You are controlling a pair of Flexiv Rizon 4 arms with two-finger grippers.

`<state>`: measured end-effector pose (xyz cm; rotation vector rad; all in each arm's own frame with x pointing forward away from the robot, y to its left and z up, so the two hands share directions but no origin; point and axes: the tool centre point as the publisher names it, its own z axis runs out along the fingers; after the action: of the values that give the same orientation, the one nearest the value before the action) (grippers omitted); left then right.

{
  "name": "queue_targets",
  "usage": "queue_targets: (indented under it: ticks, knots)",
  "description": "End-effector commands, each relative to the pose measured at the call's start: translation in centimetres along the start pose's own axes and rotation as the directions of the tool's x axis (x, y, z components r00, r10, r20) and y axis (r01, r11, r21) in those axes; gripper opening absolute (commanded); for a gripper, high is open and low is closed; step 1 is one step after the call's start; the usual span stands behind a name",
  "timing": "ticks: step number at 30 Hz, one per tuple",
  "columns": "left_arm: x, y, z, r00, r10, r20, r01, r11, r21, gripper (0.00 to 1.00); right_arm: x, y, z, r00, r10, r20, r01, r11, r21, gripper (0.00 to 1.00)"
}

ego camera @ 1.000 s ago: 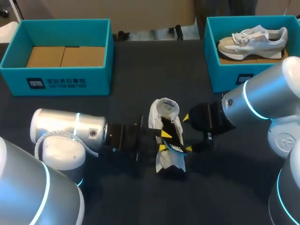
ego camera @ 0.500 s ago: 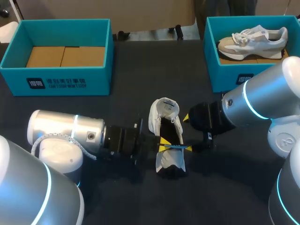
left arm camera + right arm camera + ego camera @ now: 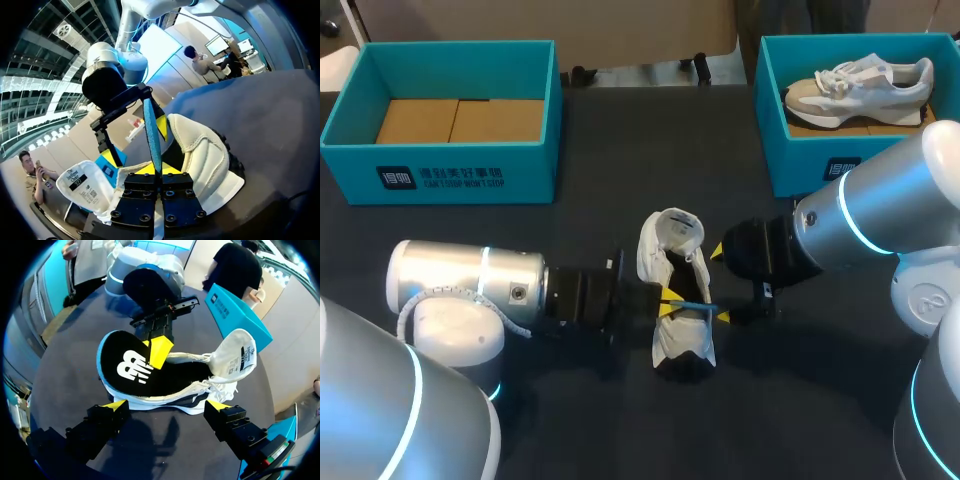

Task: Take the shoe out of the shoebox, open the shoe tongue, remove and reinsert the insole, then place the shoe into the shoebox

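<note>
While left fingers (image 3: pixel 160 351) pinch the insole (image 3: pixel 127 365) | right fingers (image 3: pixel 116 405) spread beside the shoe (image 3: pixel 670 235) | left arm (image 3: pixel 470 280), right arm (image 3: pixel 860 225) low, level

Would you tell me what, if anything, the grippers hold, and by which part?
The left gripper pinches the insole by one long edge; the right gripper is open beside the shoe, holding nothing.

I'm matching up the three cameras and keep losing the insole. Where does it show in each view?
Head view: the insole is a thin blue edge across the white shoe, at the left gripper.
Left wrist view: the insole stands edge-on between that gripper's fingers.
Right wrist view: the insole shows its black face and blue rim, ahead of the right gripper.
Shared landmark: the white shoe.
</note>
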<state>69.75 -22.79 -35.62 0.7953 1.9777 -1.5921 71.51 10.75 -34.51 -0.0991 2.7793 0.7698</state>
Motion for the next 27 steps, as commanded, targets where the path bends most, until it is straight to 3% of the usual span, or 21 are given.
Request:
queue_targets:
  ticks: [1,3,4,5,7,15,16,18,19,27]
  knots:
    - [-0.2,0.1,-0.3,1.0,0.001,0.008,-0.001,1.0,0.003,0.0,0.1,0.0,0.0,1.0,0.0,0.003,0.0,1.0,0.001,1.0]
    - [-0.1,-0.2,-0.5,1.0,0.0,0.015,0.0,1.0,0.005,0.0,0.1,0.0,0.0,1.0,0.0,0.003,0.0,1.0,0.001,1.0]
    - [-0.1,-0.4,-0.7,1.0,0.0,0.017,0.0,1.0,0.006,0.2,0.1,0.0,0.0,1.0,0.0,0.003,0.0,1.0,0.001,1.0]
    - [0.0,-0.7,-0.9,1.0,-0.001,0.017,0.0,1.0,0.007,0.34,0.1,0.0,0.0,1.0,0.0,0.003,0.0,1.0,0.001,1.0]
    - [0.1,-1.4,-1.1,1.0,0.003,0.017,-0.003,1.0,0.015,0.34,0.1,0.0,0.0,1.0,0.0,0.003,0.0,1.0,0.001,1.0]
    - [0.4,-2.8,-0.9,1.0,0.012,0.0,-0.012,0.999,0.044,0.27,0.1,0.0,0.0,1.0,0.0,0.003,0.0,1.0,0.001,1.0]
    - [0.5,-2.9,-0.8,1.0,0.011,-0.003,-0.011,0.999,0.044,0.22,0.1,0.0,0.0,1.0,0.0,0.003,0.0,1.0,0.001,1.0]
    - [0.6,-2.9,-0.7,1.0,0.008,-0.008,-0.008,0.999,0.044,0.03,0.1,0.0,0.0,1.0,0.0,0.003,0.0,1.0,0.001,1.0]
    - [0.6,-2.8,-0.6,1.0,0.008,-0.01,-0.008,0.999,0.043,0.0,0.1,0.0,0.0,1.0,0.0,0.003,0.0,1.0,0.001,1.0]
    - [0.4,-2.1,0.5,0.999,0.048,-0.017,-0.048,0.998,0.033,0.0,0.1,0.0,0.0,1.0,0.0,0.003,0.0,1.0,0.001,1.0]
